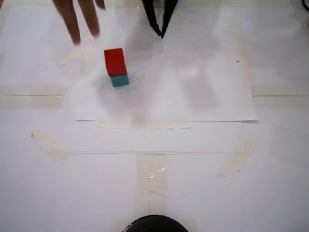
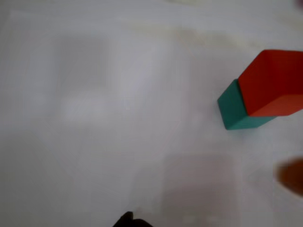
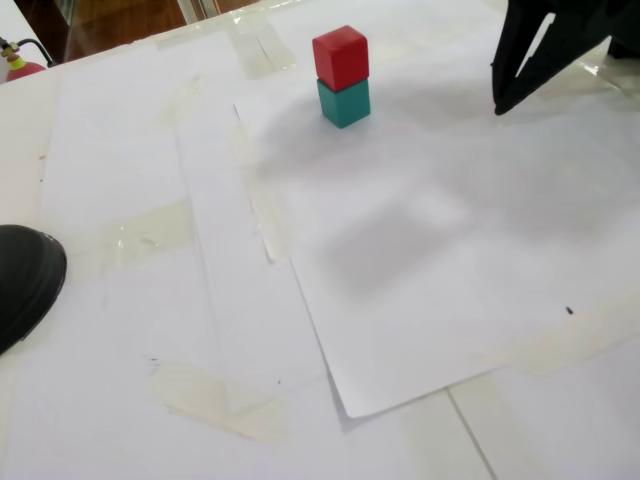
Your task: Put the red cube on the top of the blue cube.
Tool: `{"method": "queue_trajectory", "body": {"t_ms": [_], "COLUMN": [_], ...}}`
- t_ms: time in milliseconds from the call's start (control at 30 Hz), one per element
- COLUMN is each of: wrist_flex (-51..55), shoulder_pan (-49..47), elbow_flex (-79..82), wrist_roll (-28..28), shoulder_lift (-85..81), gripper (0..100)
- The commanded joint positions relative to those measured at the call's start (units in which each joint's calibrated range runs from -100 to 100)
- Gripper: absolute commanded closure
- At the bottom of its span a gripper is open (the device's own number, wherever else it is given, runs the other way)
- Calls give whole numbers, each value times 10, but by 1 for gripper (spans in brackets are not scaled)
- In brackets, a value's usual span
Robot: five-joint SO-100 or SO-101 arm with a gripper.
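Small matte red cube (image 1: 115, 62) sits squarely on top of the small matte teal (blue-green) cube (image 1: 119, 79), the pair standing on a white paper sheet (image 1: 193, 92) taped to the white tabletop (image 1: 217, 193). In both fixed views the stack stands free, nothing touching it. The black two-finger tool (image 1: 161, 33) hangs above the paper, well apart from the stack, to its right in a fixed view; its tips converge to a point there, jaws narrow, holding nothing. In the other fixed view (image 3: 497, 104) the same tool enters from the upper right corner as a dark pointed shape, tips near the paper, with a gap showing higher up between the fingers. Only one fixed view shows a human hand (image 1: 79, 17) coming in from the top edge, blurred fingers pointing down, near the stack but not touching it; the angled fixed view does not take it in. Wrist view puts the stack at the right edge, red cube (image 2: 272, 82) over teal cube (image 2: 234, 111), red one twisted slightly against the one below. A blurred reddish-brown patch (image 2: 291, 176) at the right edge of the wrist view, too soft to identify. A black fragment (image 2: 129, 220) at its bottom edge. Beige tape strips (image 1: 150, 176) hold the paper layers down. A dark rounded object (image 3: 25, 280) sits at the left edge of the angled fixed view, and a similar dark dome (image 1: 154, 224) at the bottom edge of the other.
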Motion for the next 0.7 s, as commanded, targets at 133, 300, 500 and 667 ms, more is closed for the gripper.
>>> {"method": "queue_trajectory", "body": {"t_ms": [133,300,500,667], "wrist_flex": [-10,-18,-18,-17], "shoulder_pan": [3,20,25,24], "elbow_flex": [2,9,11,11], "wrist_roll": [3,11,12,11], "shoulder_lift": [-1,-1,-1,-1], "gripper": [100,100,100,100]}}
